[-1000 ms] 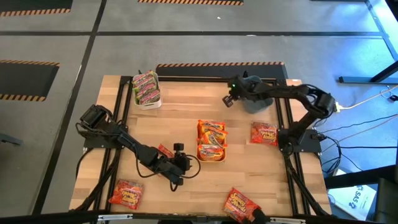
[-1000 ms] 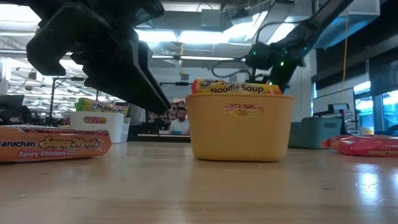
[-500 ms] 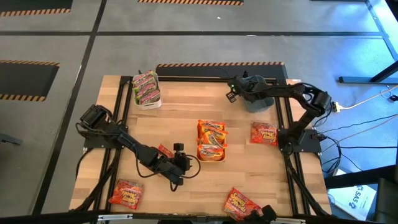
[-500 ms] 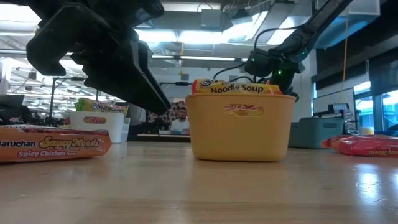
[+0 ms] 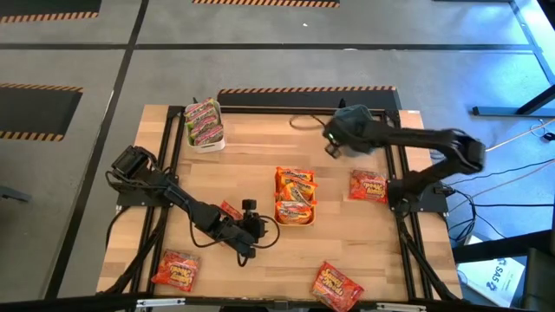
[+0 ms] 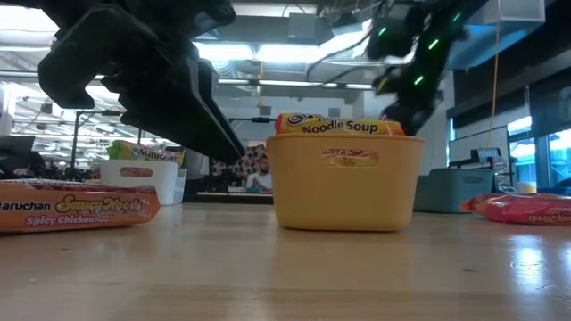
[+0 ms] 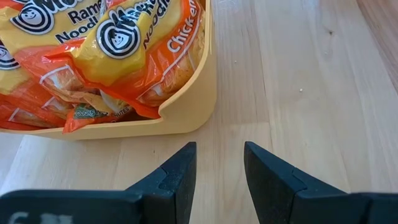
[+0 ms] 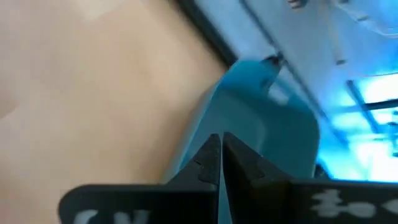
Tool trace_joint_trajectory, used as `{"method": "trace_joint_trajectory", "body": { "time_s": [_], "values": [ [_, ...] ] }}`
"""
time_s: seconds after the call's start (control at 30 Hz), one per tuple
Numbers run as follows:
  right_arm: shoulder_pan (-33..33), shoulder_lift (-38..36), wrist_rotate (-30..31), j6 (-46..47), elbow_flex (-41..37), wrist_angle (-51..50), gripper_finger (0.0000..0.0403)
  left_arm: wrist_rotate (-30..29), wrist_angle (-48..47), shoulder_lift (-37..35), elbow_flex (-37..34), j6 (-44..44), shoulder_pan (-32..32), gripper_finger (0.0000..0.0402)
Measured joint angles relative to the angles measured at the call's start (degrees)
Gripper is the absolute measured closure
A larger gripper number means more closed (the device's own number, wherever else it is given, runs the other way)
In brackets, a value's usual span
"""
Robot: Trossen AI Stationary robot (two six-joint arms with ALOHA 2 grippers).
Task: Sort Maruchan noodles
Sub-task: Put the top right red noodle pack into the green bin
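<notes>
My left gripper (image 5: 250, 227) (image 7: 219, 167) hovers open and empty over bare wood, just near-left of the yellow bin (image 5: 309, 217) (image 7: 186, 115), which holds orange-yellow Maruchan packets (image 5: 295, 192) (image 7: 106, 50). My right gripper (image 5: 331, 144) (image 8: 220, 155) is shut on nothing, raised at the far right over the blue bin (image 8: 261, 118) (image 6: 451, 190). Green-pink packets (image 5: 204, 121) fill the white bin (image 5: 208, 146). Red packets lie flat on the table: one (image 5: 368, 185) right of the yellow bin, one (image 5: 178, 267) near left, one (image 5: 334, 284) at the near edge, and one (image 5: 230, 211) partly under my left arm.
Black frame rails (image 5: 173, 156) run along the table's left, far and right sides. Bare wood (image 5: 260, 156) lies between the white and yellow bins and near the yellow bin. In the low view my left arm (image 6: 143, 71) looms over a red packet (image 6: 80, 209).
My right gripper has swung a little toward the table's right and risen, turning as it went; its elbow has moved out toward the right edge. My left arm has kept still. The packets and bins have not moved.
</notes>
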Motion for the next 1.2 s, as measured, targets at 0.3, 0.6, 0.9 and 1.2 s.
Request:
{"method": "trace_joint_trajectory", "body": {
  "time_s": [0.3, 0.6, 0.9, 1.2],
  "values": [
    [15.6, -17.4, -11.6, 23.8, -7.5, -23.7, 0.0388, 0.0, 0.3, 0.0, 0.0, -0.1, 0.0, 0.0274],
    [25.1, -21.4, -24.7, 35.2, -21.0, -19.8, 0.0213, 0.0, 0.8, 0.0, 0.0, 0.0, 0.7, 0.0274],
    [26.4, -20.3, -26.4, 35.4, -25.7, -13.8, 0.0100, 0.4, 3.2, 0.0, 0.0, 0.0, 0.9, 0.0274],
    [26.4, -20.4, -31.4, 33.7, -28.4, -1.9, 0.0101, 0.4, 3.2, 0.0, 0.0, 0.0, 0.9, 0.0274]
  ]
}}
